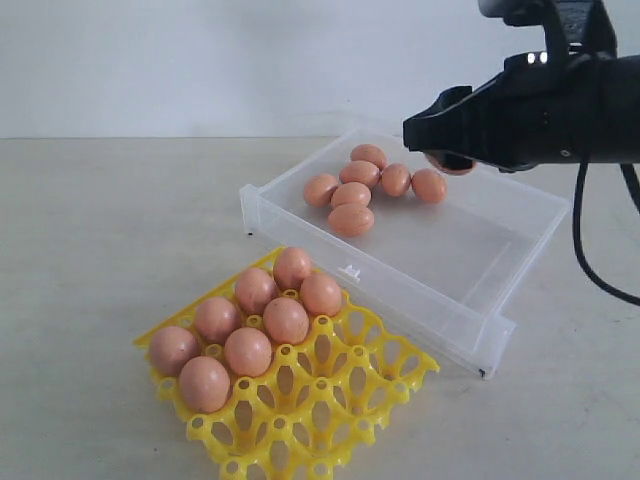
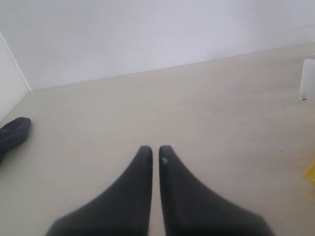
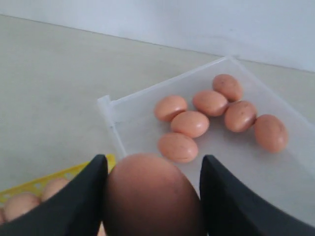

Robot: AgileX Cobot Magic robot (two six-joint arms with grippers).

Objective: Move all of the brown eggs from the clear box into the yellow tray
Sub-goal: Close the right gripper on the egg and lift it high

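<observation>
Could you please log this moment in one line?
right tool: holding brown egg over clear box | left tool: shut, empty | yellow tray: eight eggs

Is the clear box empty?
No, seven eggs lie in the box, besides the egg gripped in the right tool.

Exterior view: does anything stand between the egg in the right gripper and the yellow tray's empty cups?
Nothing visible blocks it. The held egg in the right gripper hangs over the clear box; only the box's low near wall lies between, and the yellow tray has open cups on that side.
</observation>
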